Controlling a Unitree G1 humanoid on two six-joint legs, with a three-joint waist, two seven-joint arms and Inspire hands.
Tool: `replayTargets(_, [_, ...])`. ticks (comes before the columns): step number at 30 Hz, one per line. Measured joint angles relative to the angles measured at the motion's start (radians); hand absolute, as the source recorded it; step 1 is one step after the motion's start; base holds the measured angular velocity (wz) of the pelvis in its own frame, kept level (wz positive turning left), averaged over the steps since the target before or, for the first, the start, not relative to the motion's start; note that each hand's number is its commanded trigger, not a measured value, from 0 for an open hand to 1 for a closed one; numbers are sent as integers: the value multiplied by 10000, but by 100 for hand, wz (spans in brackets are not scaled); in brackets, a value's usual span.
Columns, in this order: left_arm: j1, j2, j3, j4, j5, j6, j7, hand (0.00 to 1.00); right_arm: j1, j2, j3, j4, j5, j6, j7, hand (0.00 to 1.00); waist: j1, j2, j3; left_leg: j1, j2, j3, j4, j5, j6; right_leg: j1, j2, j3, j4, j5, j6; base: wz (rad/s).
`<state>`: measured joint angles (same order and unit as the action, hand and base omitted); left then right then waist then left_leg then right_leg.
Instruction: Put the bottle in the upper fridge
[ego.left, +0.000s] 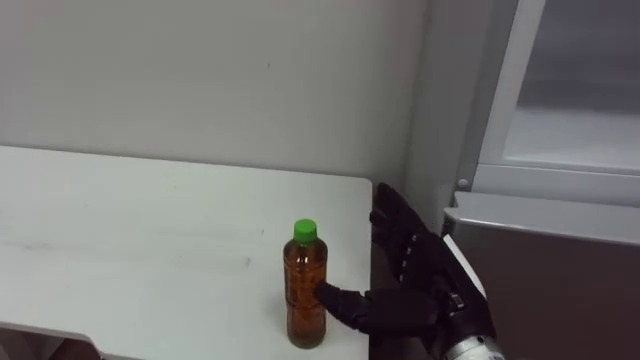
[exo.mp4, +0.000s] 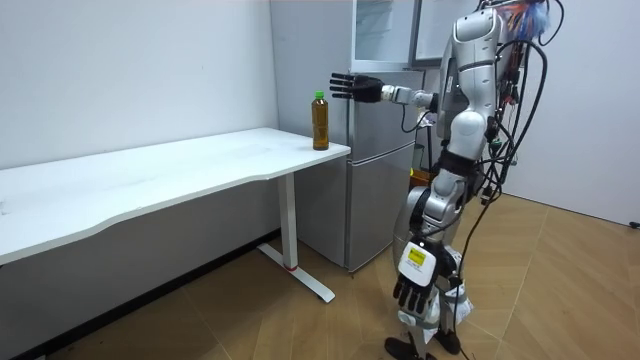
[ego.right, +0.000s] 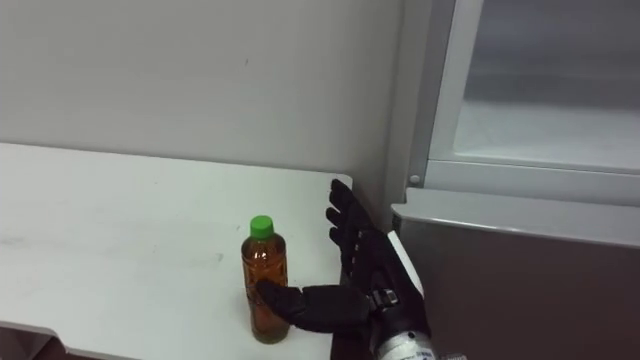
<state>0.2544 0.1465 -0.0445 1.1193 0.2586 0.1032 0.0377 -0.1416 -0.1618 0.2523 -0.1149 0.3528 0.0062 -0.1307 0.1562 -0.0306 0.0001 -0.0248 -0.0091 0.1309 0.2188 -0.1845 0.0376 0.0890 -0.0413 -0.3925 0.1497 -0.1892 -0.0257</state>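
Bottle (ego.left: 305, 285) stands upright just left of the spread right hand (ego.left: 416, 275).

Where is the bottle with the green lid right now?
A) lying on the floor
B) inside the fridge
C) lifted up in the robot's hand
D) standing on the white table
D: the bottle stands upright on the white table, near the end next to the fridge. The right hand is open beside it, not closed round it.
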Motion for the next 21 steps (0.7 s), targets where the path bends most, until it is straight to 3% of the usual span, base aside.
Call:
replayTargets(13, [-36,-71,14,-17,197,134,-16,0,-1087,108,13,1511,-14,-25,-676,0,439,-116,102,-55,-114,-223,-55,34,73,54,-99,-316,6,-58,99,7])
replayTargets(21, [-124,-8,65,-20,193,226,29,0,-1149,121,159,1949,-67,-21,-1055,0,735,-174,71,-146,-165,-364,-64,43,87,29,-140,-484,39,-65,124,7])
